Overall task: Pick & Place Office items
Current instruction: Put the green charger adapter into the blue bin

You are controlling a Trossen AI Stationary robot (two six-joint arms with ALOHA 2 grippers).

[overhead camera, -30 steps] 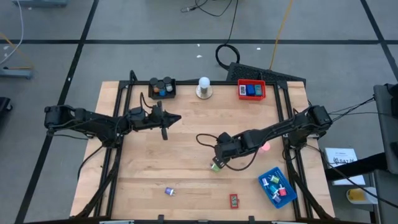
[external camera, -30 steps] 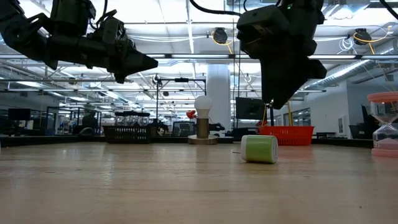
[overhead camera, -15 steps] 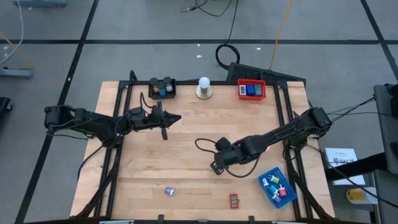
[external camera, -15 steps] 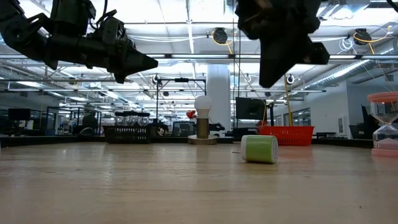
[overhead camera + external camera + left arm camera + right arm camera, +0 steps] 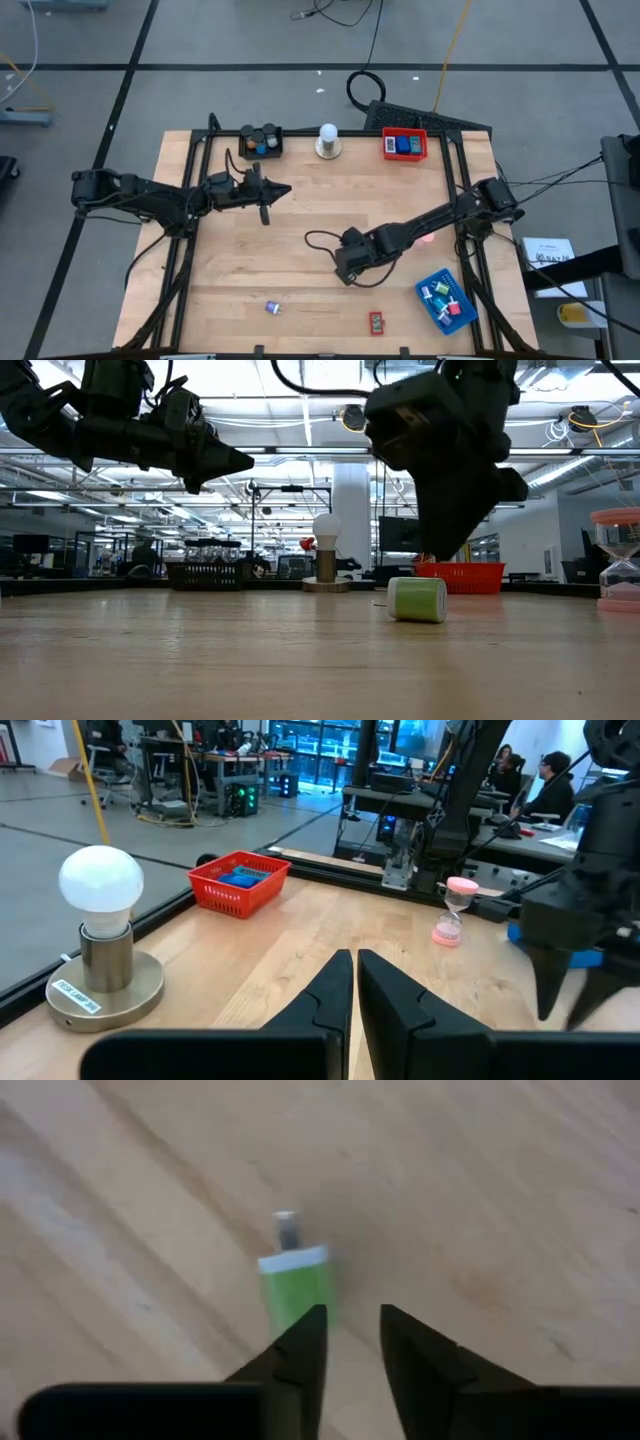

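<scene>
A small green item with a white band and a metal tip [image 5: 295,1285] lies on its side on the wood; in the low view the green item [image 5: 417,600] rests on the tabletop. My right gripper [image 5: 350,1320] hovers just above it, tips pointing down, narrowly open and touching nothing; from overhead, my right gripper [image 5: 346,272] hides it. A purple-blue clip [image 5: 272,308] and a red rectangle [image 5: 376,321] lie near the near edge. My left gripper [image 5: 285,189] waits shut, raised over the table's left half, also seen as the left gripper [image 5: 353,960].
A black tray [image 5: 261,141] with cylinders, a white bulb on a round base [image 5: 327,141] and a red tray [image 5: 404,145] line the far edge. A blue tray [image 5: 445,298] with items sits near right. A pink hourglass [image 5: 427,237] stands beside my right arm.
My right gripper rose, then came down lower over the green item, shifting slightly toward the near edge of the table. The green item has stayed where it was.
</scene>
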